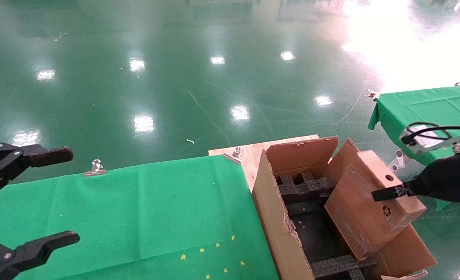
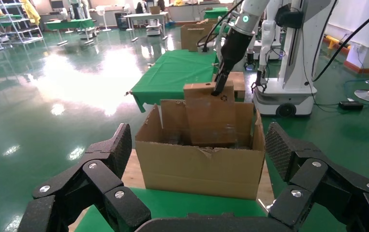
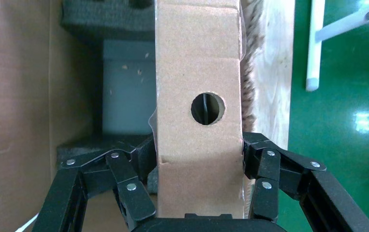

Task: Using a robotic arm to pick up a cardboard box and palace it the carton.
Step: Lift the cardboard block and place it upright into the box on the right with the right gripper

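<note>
The slim brown cardboard box point(image 1: 370, 202) with a round hole in its narrow edge is tilted, its lower end inside the large torn carton point(image 1: 276, 217). My right gripper point(image 1: 389, 193) is shut on the box's upper end; the right wrist view shows its fingers point(image 3: 264, 166) pressed on both faces of the box point(image 3: 199, 145). Black foam inserts point(image 1: 304, 186) lie in the carton. My left gripper point(image 1: 55, 194) is open and empty over the green table at the left. The left wrist view shows the carton point(image 2: 201, 164), the box point(image 2: 210, 116) and the right arm point(image 2: 233, 48).
The carton stands on a wooden board point(image 1: 249, 153) beside the green-clothed table point(image 1: 136, 217), whose cloth is held by metal clips point(image 1: 95, 168). A second green table point(image 1: 424, 109) stands at the right. Glossy green floor lies beyond.
</note>
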Tool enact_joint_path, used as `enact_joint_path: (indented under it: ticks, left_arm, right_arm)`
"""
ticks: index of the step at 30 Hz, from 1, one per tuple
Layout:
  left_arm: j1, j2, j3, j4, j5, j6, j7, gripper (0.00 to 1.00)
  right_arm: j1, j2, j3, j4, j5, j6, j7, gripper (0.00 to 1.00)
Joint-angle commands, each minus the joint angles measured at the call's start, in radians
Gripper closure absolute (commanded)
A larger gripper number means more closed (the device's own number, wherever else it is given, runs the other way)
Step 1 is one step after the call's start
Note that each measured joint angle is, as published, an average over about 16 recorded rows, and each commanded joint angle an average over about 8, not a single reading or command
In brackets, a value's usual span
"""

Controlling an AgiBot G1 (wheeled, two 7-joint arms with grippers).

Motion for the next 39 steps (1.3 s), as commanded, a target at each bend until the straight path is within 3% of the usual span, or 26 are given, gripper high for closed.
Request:
enact_joint_path:
  ticks: [1, 18, 31, 39]
  left_arm:
    - [0.0, 0.0, 0.0, 0.0, 0.0, 0.0, 0.0, 0.0]
    - [0.0, 0.0, 0.0, 0.0, 0.0, 0.0, 0.0, 0.0]
    - [0.0, 0.0, 0.0, 0.0, 0.0, 0.0, 0.0, 0.0]
    - [0.0, 0.0, 0.0, 0.0, 0.0, 0.0, 0.0, 0.0]
  right_arm:
    - [-0.013, -0.013, -0.006, -0.001, 0.005, 0.002, 0.009, 1.0]
    - [-0.03, -0.061, -0.023, -0.004, -0.066, 0.013, 0.085, 1.0]
    - [-0.08, -0.091, -0.044, 0.0, -0.166, 0.103, 0.203, 1.0]
    - [-0.119, -0.11, -0.054, 0.002, -0.172, 0.138, 0.253, 1.0]
